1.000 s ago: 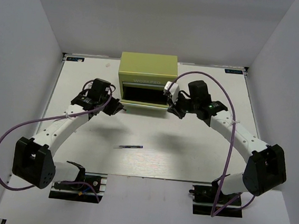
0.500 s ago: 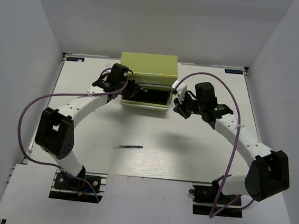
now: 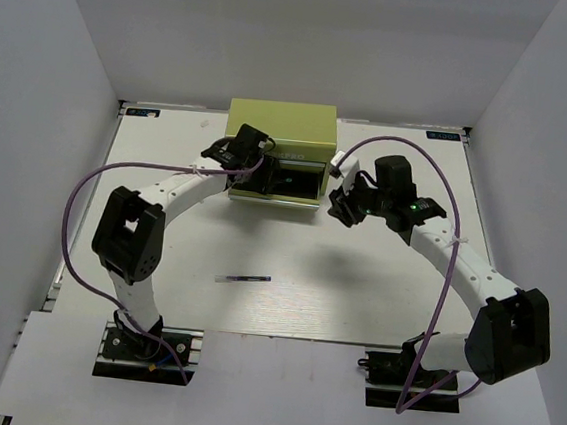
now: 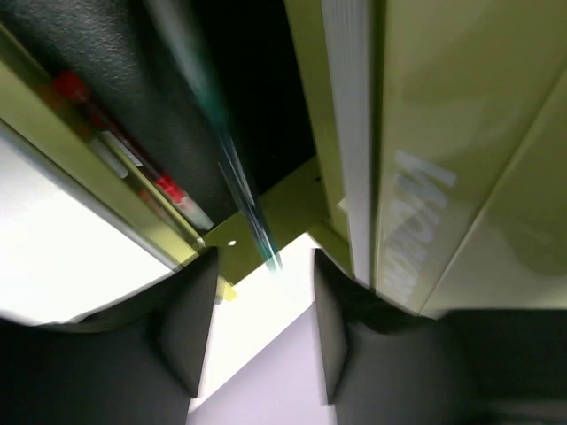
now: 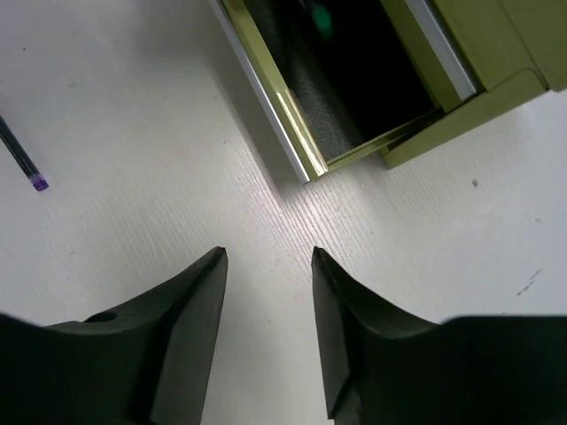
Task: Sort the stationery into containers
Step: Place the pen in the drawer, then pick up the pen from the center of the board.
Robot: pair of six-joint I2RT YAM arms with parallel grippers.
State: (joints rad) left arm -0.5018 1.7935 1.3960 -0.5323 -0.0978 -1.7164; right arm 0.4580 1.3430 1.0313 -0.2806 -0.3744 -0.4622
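Observation:
The yellow-green chest [image 3: 280, 127] stands at the back of the table with its lower drawer [image 3: 301, 184] pulled out. My left gripper [image 3: 263, 174] hangs over that drawer, open; in the left wrist view [image 4: 264, 297] a blurred green-tipped pen [image 4: 237, 173] streaks just past the fingertips, loose over the drawer. A red pen [image 4: 106, 133] lies inside on the dark lining. My right gripper [image 3: 341, 200] is open and empty above bare table beside the drawer's right corner [image 5: 301, 146], as the right wrist view [image 5: 266, 266] shows. A dark pen [image 3: 244, 278] lies mid-table.
White walls close in the table on three sides. The dark pen's purple-tipped end [image 5: 25, 164] shows at the left edge of the right wrist view. The drawer's front rim [image 5: 266, 97] juts toward the arms. Both arm bases sit at the near edge.
My left arm swung from left of the chest to over the open drawer and opened, letting the green-tipped pen go. My right gripper opened and drew slightly right of the drawer.

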